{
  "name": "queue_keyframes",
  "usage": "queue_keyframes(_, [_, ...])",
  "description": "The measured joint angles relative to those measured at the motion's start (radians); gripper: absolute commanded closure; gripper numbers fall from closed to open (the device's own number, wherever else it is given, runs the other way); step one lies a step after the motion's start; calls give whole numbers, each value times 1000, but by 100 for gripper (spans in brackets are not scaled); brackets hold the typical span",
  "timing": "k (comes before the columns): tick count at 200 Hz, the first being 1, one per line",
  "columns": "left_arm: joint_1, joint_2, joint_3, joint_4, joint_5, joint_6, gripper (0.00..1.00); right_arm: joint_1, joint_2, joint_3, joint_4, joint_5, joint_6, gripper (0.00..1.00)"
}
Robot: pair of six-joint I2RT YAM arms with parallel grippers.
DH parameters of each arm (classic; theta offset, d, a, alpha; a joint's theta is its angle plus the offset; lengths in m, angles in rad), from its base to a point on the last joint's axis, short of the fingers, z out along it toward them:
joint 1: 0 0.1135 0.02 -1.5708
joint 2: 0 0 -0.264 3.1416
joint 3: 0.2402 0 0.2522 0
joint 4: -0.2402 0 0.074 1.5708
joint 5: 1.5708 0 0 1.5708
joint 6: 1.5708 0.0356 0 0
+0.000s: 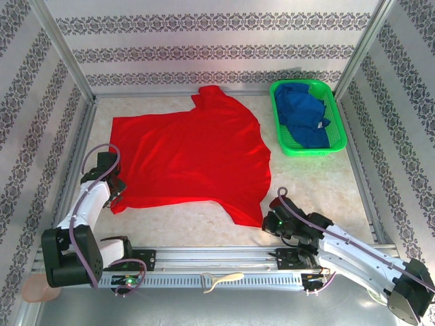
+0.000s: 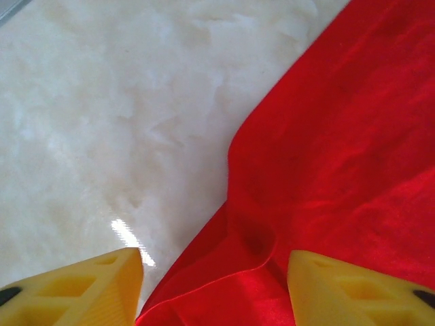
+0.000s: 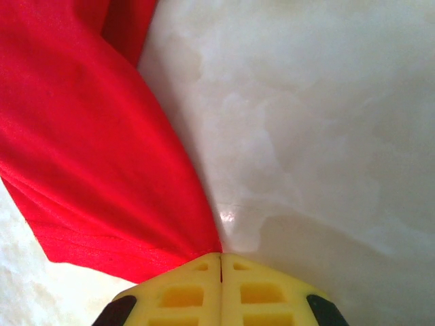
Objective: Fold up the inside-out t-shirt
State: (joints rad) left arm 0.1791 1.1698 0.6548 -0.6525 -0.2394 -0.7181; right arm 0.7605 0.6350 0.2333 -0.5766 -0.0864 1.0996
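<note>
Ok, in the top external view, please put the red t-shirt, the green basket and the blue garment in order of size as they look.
1. red t-shirt, by far the largest.
2. green basket.
3. blue garment, which lies inside the basket and covers only part of it.

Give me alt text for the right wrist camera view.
The right gripper, its yellow fingers shut, pinches an edge of the red t-shirt. The cloth stretches toward the upper left over a pale marbled table.

Pale, perhaps marble-patterned table (image 1: 312, 190) between walls (image 1: 217, 41) of ornate banded wallpaper.
</note>
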Motion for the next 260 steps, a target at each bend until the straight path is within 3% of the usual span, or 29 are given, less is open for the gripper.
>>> queue_keyframes(74, [0,114,0,11,22,8,50,-53,12,-1,1,-38,-30,100])
queue_keyframes(105, [0,149,0,18,22,11,70,-64,16,-1,1,-47,-33,100])
queue_keyframes(124, [0,160,0,23,23,7,93,-71,16,-1,1,-54,-33,100])
queue_keyframes(134, [0,161,0,24,22,14,100,-74,16,-1,1,-57,-33,100])
queue_keyframes(163, [0,128,0,21,21,3,100,-84,17,0,0,-64,-34,100])
queue_keyframes(212, [0,-85,5,-13,10,-27,100,-91,-10,57,-46,-64,-50,100])
queue_keyframes(260, [5,-201,6,-39,8,-55,100,-105,-89,159,-117,-53,-60,100])
